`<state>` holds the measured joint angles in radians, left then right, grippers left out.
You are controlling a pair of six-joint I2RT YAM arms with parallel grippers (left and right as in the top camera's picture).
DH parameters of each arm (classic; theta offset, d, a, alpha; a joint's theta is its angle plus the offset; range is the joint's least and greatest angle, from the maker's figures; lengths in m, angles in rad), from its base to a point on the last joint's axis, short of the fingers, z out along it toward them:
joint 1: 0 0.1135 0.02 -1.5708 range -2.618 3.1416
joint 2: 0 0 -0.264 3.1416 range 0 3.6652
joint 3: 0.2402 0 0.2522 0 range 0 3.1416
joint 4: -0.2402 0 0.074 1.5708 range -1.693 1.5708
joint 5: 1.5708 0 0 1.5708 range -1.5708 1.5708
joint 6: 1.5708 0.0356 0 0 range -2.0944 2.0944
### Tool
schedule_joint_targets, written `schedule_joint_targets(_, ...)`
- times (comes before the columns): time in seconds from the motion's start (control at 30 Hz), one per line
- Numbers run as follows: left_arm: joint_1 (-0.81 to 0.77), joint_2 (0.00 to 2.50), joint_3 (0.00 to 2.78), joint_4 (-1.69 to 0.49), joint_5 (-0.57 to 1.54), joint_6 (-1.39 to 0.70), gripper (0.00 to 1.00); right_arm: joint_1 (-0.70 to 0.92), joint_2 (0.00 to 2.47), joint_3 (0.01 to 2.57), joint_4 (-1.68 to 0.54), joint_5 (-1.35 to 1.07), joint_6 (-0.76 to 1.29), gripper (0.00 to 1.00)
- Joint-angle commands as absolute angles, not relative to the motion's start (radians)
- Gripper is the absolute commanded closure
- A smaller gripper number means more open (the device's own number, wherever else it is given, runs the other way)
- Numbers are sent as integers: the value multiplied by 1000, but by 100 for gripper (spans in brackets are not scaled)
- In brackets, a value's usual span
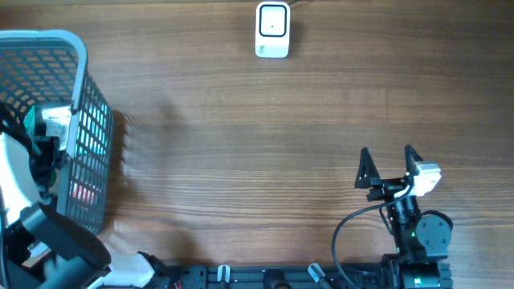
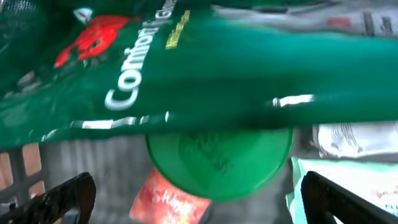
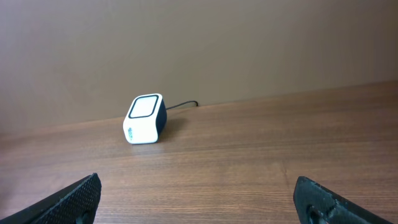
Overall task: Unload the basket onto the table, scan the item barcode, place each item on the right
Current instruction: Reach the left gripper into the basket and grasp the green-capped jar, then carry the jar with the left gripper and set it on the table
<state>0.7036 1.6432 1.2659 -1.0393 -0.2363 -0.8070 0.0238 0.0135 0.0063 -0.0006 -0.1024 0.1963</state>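
Hovering inside the mesh basket at the left end of the surface, with the left fingers spread as wide as possible and nothing between them. Directly ahead: a green bag printed with white lettering and a red flower, lying over a green round lid, a red packet and white packets. Probably the item to scan, being topmost and nearest. No barcode visible on the face shown.

Likely light and soft, with glossy film apt to slip and crumple. Best pinched along the near long edge or across a gathered fold, deep enough not to slide out, yet without crushing the contents. Expect sagging once lifted, so keep the barcode panel flat when presenting it.

Parked on the right, well apart from the basket, with the right fingers equally wide and empty. At the far edge, near the middle: the white barcode scanner, window tilted upward, cable trailing behind.
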Motion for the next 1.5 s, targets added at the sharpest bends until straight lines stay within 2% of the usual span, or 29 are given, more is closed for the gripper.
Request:
schedule_joint_targets(0.0, 738, 1700, 1258, -1001, -275, -816, 0, 29, 7, 5, 3, -89, 186, 0)
schedule_joint_targets(0.27, 783, 1840, 1258, -911, -270, -789, 0, 29, 7, 5, 3, -88, 186, 0)
schedule_joint_targets(0.3, 783, 1842, 1258, -915, -270, -789, 3, 29, 7, 5, 3, -88, 186, 1)
schedule_joint_targets(0.33, 783, 1841, 1258, -920, -270, -789, 13, 29, 7, 5, 3, -88, 186, 0)
schedule_joint_targets(0.37, 783, 1841, 1258, -928, -270, -789, 28, 29, 7, 5, 3, -89, 186, 0)
schedule_joint_targets(0.43, 783, 1835, 1259, -931, -270, -789, 43, 29, 7, 5, 3, -89, 186, 0)
schedule_joint_targets(0.47, 783, 1826, 1260, -932, -262, -789, 55, 29, 7, 5, 3, -89, 186, 0)
schedule_joint_targets(0.5, 783, 1817, 1265, -932, -246, -789, 59, 29, 7, 5, 3, -89, 185, 0)
schedule_joint_targets(0.6, 783, 1739, 1296, -940, -164, -789, 53, 29, 7, 5, 3, -89, 185, 0)
schedule_joint_targets(0.87, 781, 1349, 1452, -963, 109, -794, 49, 29, 7, 5, 3, -89, 186, 0)
schedule_joint_targets(1.03, 758, 1082, 1452, -865, 473, -801, 51, 29, 7, 5, 3, -89, 186, 0)
schedule_joint_targets(1.13, 652, 967, 1452, -906, 331, -801, 51, 29, 7, 5, 3, -88, 186, 0)
schedule_joint_targets(1.3, 457, 950, 1452, -912, 332, -798, 50, 29, 7, 5, 3, -88, 186, 0)
schedule_joint_targets(1.4, 163, 1016, 1449, -929, 316, -727, 50, 29, 7, 5, 3, -88, 186, 0)
schedule_joint_targets(1.47, -81, 1121, 1433, -947, 215, -647, 49, 29, 7, 5, 3, -89, 186, 0)
